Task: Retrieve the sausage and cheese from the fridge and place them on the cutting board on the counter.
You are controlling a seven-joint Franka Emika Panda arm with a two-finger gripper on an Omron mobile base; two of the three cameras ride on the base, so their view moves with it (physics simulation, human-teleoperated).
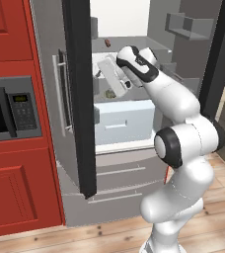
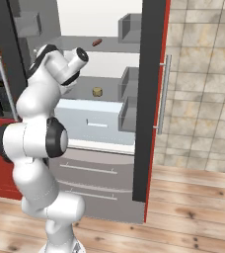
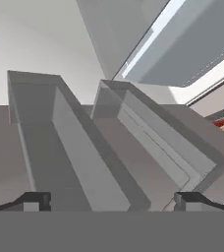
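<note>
The two-finger claw on the white arm stands with its fingertips wide apart and nothing between them, reached inside the tall grey stainless fridge with both doors swung wide. In the hand view, straight ahead of the claw, lie two grey door bins side by side, and both look bare inside.

The one small dark red-brown sausage lies on the top white shelf, above and beyond the claw; the left base view shows it too. The one squat olive-yellow cheese puck sits on the shelf below, lower than the claw and behind it, partly hidden by the hand in the left base view. Neither is touched.

Below the claw is one pale blue-grey drawer, closed, its contents not visible. Three grey bins hang on the right-hand door, none showing anything inside. Two long grey bottom drawers are shut.
</note>
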